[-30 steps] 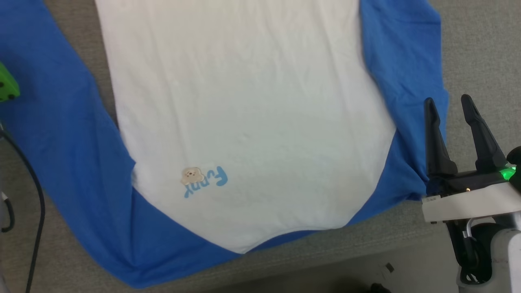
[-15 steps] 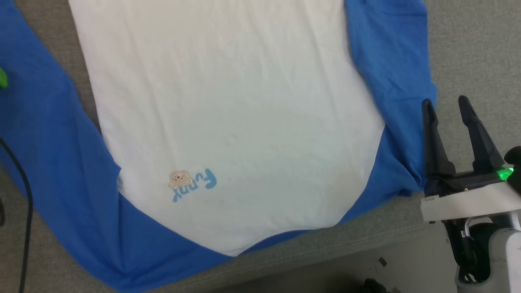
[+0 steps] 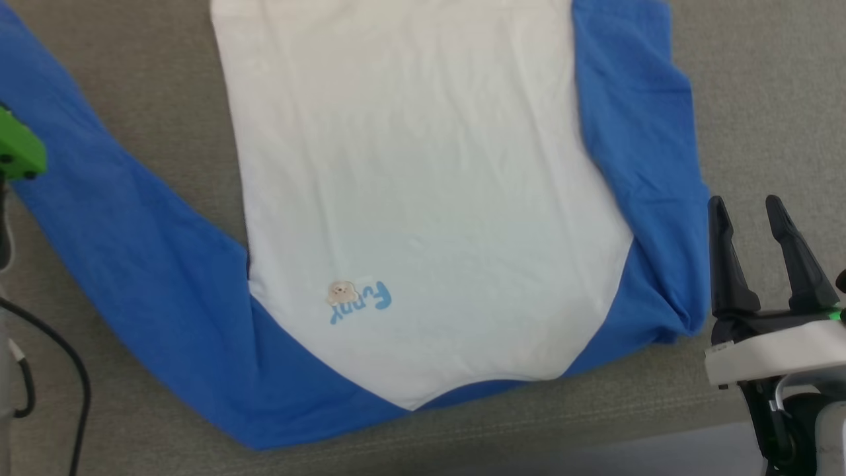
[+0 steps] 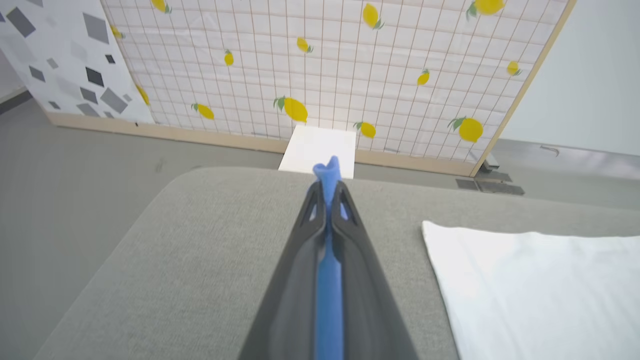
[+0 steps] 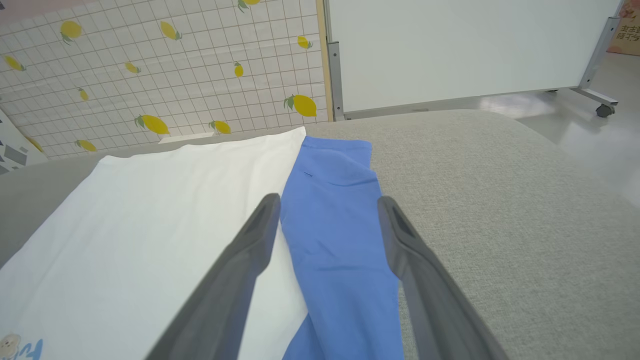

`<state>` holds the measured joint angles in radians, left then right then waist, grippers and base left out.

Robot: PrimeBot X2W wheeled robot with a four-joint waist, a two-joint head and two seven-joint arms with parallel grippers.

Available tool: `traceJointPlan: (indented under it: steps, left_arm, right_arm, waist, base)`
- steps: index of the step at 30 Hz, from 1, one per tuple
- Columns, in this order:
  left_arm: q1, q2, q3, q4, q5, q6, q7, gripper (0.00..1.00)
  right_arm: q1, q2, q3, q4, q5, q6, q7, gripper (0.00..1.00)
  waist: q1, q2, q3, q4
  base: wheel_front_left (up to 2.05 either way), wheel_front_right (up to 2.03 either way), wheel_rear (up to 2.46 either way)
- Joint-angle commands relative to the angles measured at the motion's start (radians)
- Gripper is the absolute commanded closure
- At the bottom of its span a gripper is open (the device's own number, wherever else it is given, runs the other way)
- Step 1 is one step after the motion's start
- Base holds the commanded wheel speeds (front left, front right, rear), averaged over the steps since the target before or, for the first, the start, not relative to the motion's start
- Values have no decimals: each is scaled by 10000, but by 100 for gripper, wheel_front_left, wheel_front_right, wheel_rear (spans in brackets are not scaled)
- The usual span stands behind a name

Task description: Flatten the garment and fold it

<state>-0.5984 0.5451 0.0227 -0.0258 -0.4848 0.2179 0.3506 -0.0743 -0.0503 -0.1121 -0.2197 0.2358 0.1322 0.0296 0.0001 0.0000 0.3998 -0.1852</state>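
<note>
Garment (image 3: 423, 198) is laid flat, print up, on the grey cushioned surface (image 3: 760, 99). Blue sleeve cloth (image 4: 328, 172) is pinched in the left end effector (image 4: 328, 187). The right end effector (image 3: 750, 218) is seen spread just beside the other sleeve (image 3: 641, 165). The fabric is judged light, limp and easily creased, so cuffs and hems are preferred for gripping.

My left fingers (image 4: 300, 260) press tight together; my right fingers (image 3: 724, 264) stand spread apart, pointing up at lower right.
</note>
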Motion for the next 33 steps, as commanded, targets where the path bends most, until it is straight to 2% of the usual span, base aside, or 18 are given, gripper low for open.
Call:
traceJointPlan:
  steps: [1, 5, 8, 9, 10, 18, 21, 25, 33]
  left_arm:
    - [124, -97, -102, -459, -90, -79, 42, 100]
    - [70, -558, -827, -1806, -153, -175, 313, 100]
    - [-78, -1146, -1650, -2294, -134, -219, 460, 100]
    - [-236, -1949, -2449, -2169, -206, -200, 469, 100]
    - [-297, -2263, -2723, -1989, -259, -199, 461, 100]
    - [-1112, -4091, -4608, 495, -222, -596, 313, 100]
    - [-1465, -4525, -5268, 1610, -169, -829, 253, 100]
    - [-1905, -4833, -6060, 2910, -202, -1037, 78, 100]
    - [-2610, -4943, -7444, 4601, -639, -1043, -249, 100]
  right_arm:
    - [128, 1, -40, -92, -14, -15, 46, 0]
    - [357, 1, -133, -173, 15, -15, 209, 0]
    - [511, 1, -193, -265, 60, -15, 296, 0]
    - [623, 1, -181, -315, 115, -15, 336, 0]
    - [645, 1, -149, -322, 147, -15, 344, 0]
    - [630, 1, 100, -213, 374, -15, 297, 0]
    - [617, 1, 186, -94, 502, -15, 182, 0]
    - [533, 1, 328, 124, 709, -15, -27, 0]
    - [357, 1, 663, 710, 1083, -15, -495, 0]
  waist:
    - [-1, 0, -942, 705]
    - [-1, 0, -1384, 878]
    - [-1, 0, -1561, 923]
    - [-1, 0, -1655, 852]
    - [-1, 0, -1668, 782]
    - [-1, 0, -1434, -24]
    - [-1, 0, -1224, -403]
    - [-1, 0, -906, -968]
    - [-1, 0, -361, -2077]
  base:
    - [0, 0, 0]
    - [0, 0, 0]
    - [0, 0, 0]
    - [0, 0, 0]
    - [0, 0, 0]
    - [0, 0, 0]
    - [0, 0, 0]
    - [0, 0, 0]
    - [0, 0, 0]
